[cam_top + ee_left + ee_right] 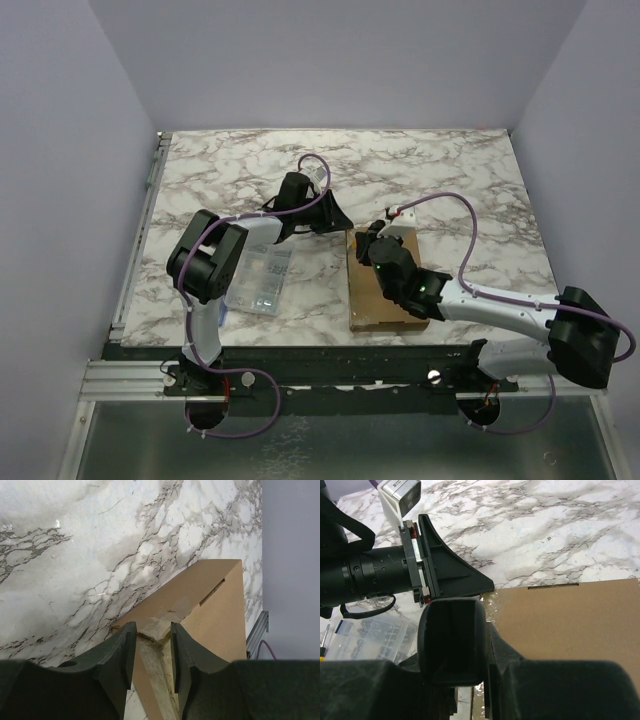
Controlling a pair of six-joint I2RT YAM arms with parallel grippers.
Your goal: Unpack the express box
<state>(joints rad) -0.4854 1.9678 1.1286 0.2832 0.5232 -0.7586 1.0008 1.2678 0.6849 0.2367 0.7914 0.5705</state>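
Note:
The express box [390, 295] is a flat brown cardboard mailer lying closed on the marble table, right of centre. My left gripper [338, 220] is at its far left corner. In the left wrist view the gripper [153, 627] is partly closed, and its fingers [117, 650] stand on either side of the taped corner of the box [210, 605]. My right gripper [368, 240] rests over the box's far left edge. In the right wrist view its fingers [452, 640] look nearly closed at the taped edge of the box [570, 620], with a black object between them.
A clear plastic organizer case [262, 280] of small parts lies left of the box, and it also shows in the right wrist view [370, 637]. The left gripper [450, 565] sits close to the left of the right one. A metal rail [140, 240] runs along the table's left edge.

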